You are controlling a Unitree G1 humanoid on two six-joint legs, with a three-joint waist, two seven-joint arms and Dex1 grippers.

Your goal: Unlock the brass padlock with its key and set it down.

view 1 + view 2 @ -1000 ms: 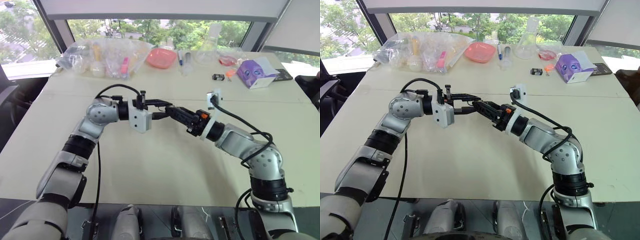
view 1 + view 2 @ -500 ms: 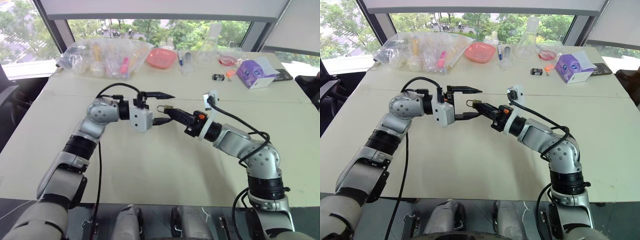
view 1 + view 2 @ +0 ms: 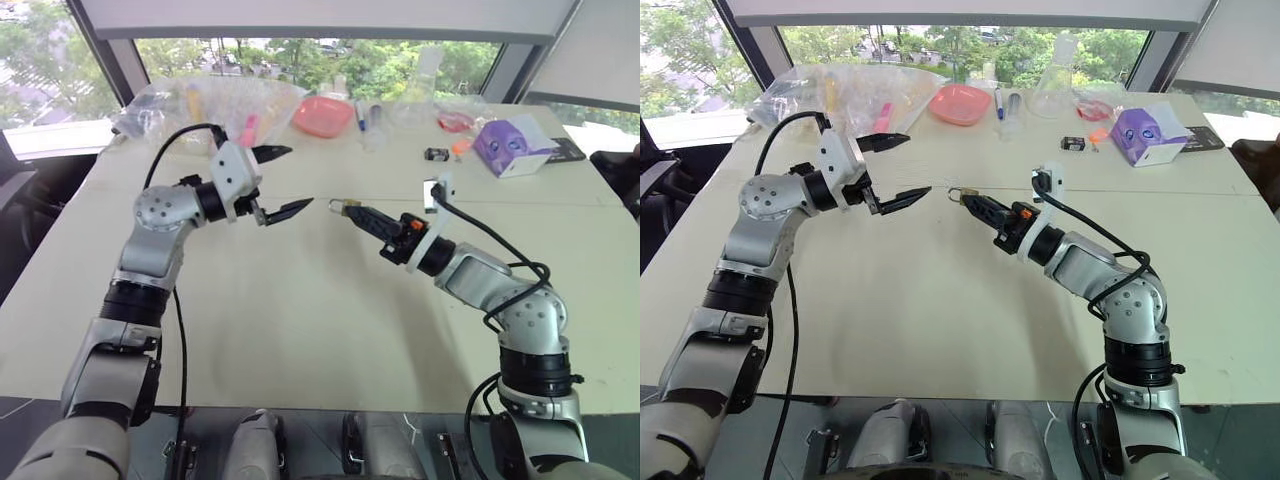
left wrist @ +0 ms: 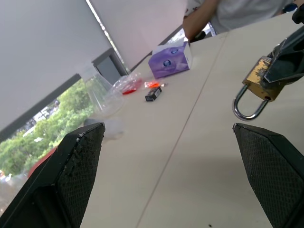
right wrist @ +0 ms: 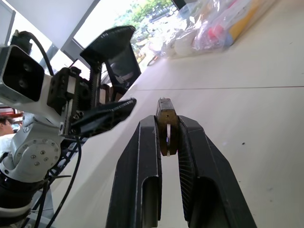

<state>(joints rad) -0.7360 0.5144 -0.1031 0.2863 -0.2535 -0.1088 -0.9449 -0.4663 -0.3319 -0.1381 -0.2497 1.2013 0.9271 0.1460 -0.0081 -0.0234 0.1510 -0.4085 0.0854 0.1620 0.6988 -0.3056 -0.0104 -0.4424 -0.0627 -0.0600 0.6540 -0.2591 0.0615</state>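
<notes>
Right wrist view: right gripper [image 5: 167, 135] pinches the padlock [image 5: 165, 118] by its brass body, held above the table [image 3: 330, 320]. In the left wrist view the padlock's long axis tilts, silvery shackle hanging down. Left gripper [image 3: 280, 182], fingers spread wide, hangs apart from it. Purple box [image 3: 512, 146] at table's far edge; its printing unreadable.

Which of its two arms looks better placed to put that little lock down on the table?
The right one, I'd say: its gripper is already shut on the brass padlock above the table, while the left gripper hangs open beside it.
</notes>
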